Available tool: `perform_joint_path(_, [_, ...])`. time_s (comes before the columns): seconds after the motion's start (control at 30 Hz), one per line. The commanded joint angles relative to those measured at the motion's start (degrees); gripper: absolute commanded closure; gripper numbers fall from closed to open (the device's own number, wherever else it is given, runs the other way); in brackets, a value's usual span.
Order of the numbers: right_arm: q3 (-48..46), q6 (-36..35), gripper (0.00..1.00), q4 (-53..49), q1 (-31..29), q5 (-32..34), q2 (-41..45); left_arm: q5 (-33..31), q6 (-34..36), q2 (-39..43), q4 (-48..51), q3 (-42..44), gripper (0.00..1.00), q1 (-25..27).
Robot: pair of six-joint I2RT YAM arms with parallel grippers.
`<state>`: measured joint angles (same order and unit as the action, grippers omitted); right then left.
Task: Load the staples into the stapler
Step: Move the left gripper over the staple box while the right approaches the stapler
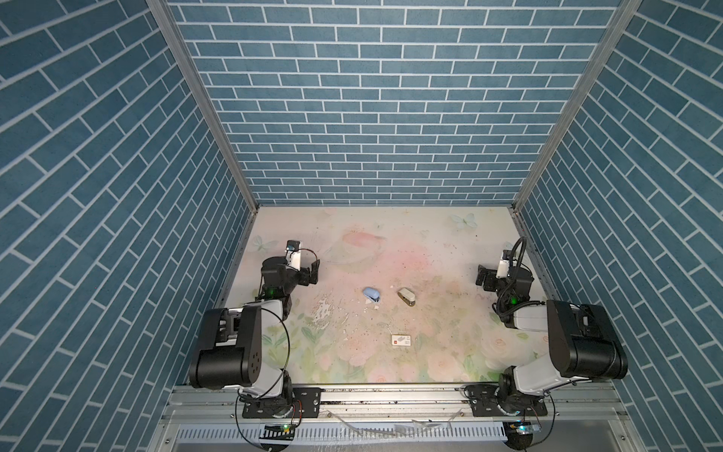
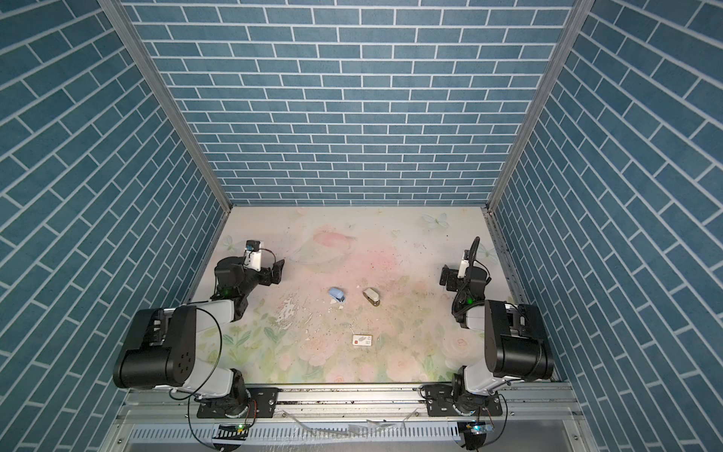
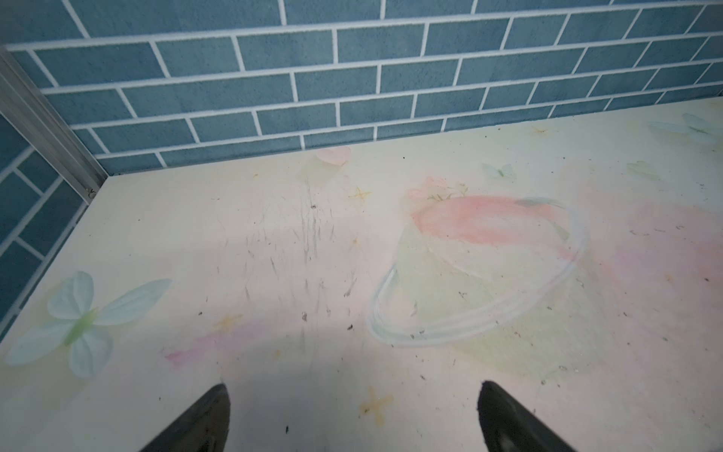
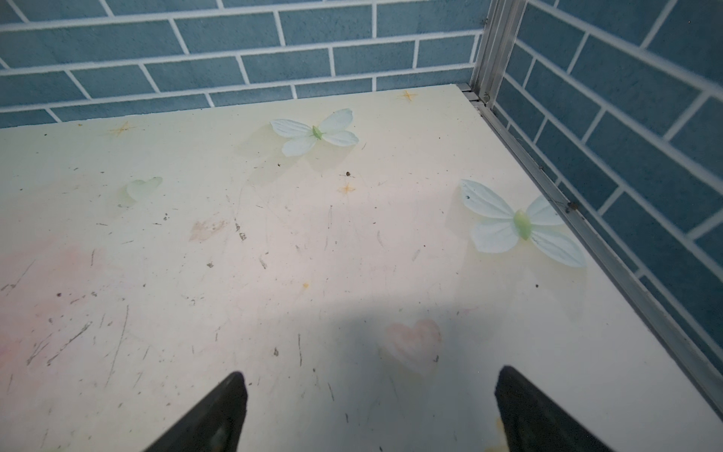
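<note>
Finds left end effector [image 1: 313,272] and right end effector [image 1: 482,278] gaping, empty; blue stapler [image 1: 371,294], beige stapler [image 1: 407,294] mid-frame, staples [image 1: 400,337] in white box [image 1: 409,344] lower

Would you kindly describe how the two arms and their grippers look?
The left arm and right arm have black joint housings, pale grey links, looping black cables and a green light each. The left gripper and right gripper are black, with tapering fingers.

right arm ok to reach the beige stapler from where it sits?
Probably yes. The right gripper is open and empty, and nothing stands between it and the beige stapler; the blue stapler lies on its far side.
</note>
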<state>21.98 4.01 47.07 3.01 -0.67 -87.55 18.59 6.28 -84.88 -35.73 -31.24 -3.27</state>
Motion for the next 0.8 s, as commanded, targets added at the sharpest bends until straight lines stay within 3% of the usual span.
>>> perform_joint_path(0.0, [2.57, -0.49, 0.01, -3.29, -0.06, 2.66, 1.57, 2.55, 0.96, 2.28, 13.38, -4.79, 0.01, 0.35])
perform_joint_path(0.17, [8.59, 0.62, 0.01, -20.52, -0.37, 2.99, 8.53, 4.08, 7.15, 6.36, 27.18, -10.72, 0.00, 0.37])
perform_joint_path(0.27, [12.93, 8.38, 0.01, -33.91, -0.46, 3.11, 15.20, 4.83, 9.79, 9.75, 32.80, -12.76, 0.00, 0.37])
perform_joint_path(0.37, [18.31, 14.17, 0.01, -47.48, -0.39, -5.86, 22.29, 6.14, 11.29, 13.11, 38.92, -15.39, 0.00, 0.37])
perform_joint_path(0.47, [16.19, 18.69, 0.01, -46.14, -0.35, -21.29, 25.64, 8.89, 12.77, 15.54, 43.37, -17.69, 0.00, 0.36])
perform_joint_path(0.6, [16.49, 24.37, 0.01, -52.72, -0.54, -28.07, 25.40, 12.28, 10.53, 16.27, 48.15, -21.94, 0.00, 0.38])
perform_joint_path(0.77, [15.26, 26.74, 0.01, -63.65, -0.72, -27.35, 30.33, 19.38, 14.99, 9.92, 67.25, -35.72, 0.00, 1.39])
